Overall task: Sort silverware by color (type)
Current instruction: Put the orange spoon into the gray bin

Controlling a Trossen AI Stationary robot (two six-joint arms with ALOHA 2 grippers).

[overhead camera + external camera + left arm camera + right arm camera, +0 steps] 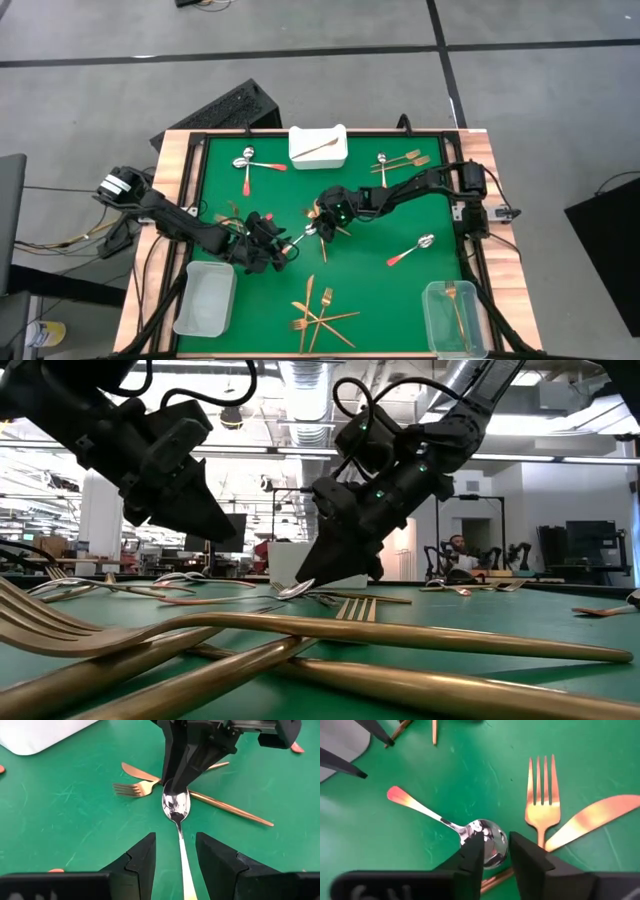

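Note:
A silver-bowled spoon with a red handle (300, 236) lies mid-table between my two grippers. My right gripper (496, 842) comes from the right and is closing on the spoon's bowl. My left gripper (175, 840) is open. It comes from the left and hovers over the handle with one finger on each side, touching nothing. In the low view the left gripper (215, 525) stands above the mat and the right gripper (318, 578) reaches down to the bowl. A gold fork (542, 805) and knife (592, 817) lie just beside the bowl. My right gripper is about to pinch the spoon's bowl (487, 837) between its two fingertips (172, 782), coming from above and slanting in from the table's right. The fingers lie across the bowl at its tip end. The handle (420, 809) stretches away toward the left gripper, its red end low over the mat.
A white tray (318, 147) with one gold piece sits at the far edge. Red-handled spoons (248, 165), gold pieces (400, 160) and another spoon (412, 250) lie around. A gold pile (320, 315) is near the front. Clear bins sit front left (205, 297) and front right (450, 315).

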